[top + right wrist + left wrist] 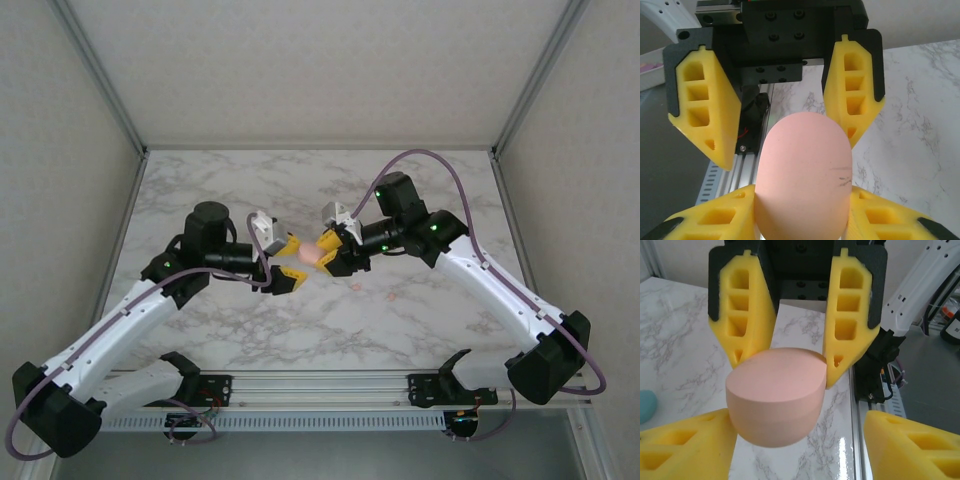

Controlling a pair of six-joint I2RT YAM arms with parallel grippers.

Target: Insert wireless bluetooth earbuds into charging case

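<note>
Case of salmon-pink matte plastic (805, 170), oval and closed, clamped in my right gripper (325, 250) above mid-table.
Its lid seam (772, 412) rings the middle and a faint dark scuff (841, 176) marks one side; my left gripper (292, 262) stands spread wide at its left end. Beneath lies a grey-veined white marble tabletop (200, 200) bearing a teal rounded thing (646, 406); pale textured walls (60, 150) close in left, right and far.

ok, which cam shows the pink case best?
Left wrist. The pink case sits centred and nearly whole there, flat face and side wall both visible, pinched by the right gripper. Right wrist shows its rounded end close up, cropped at the bottom edge. In top external it is a small pink blob far off.
</note>
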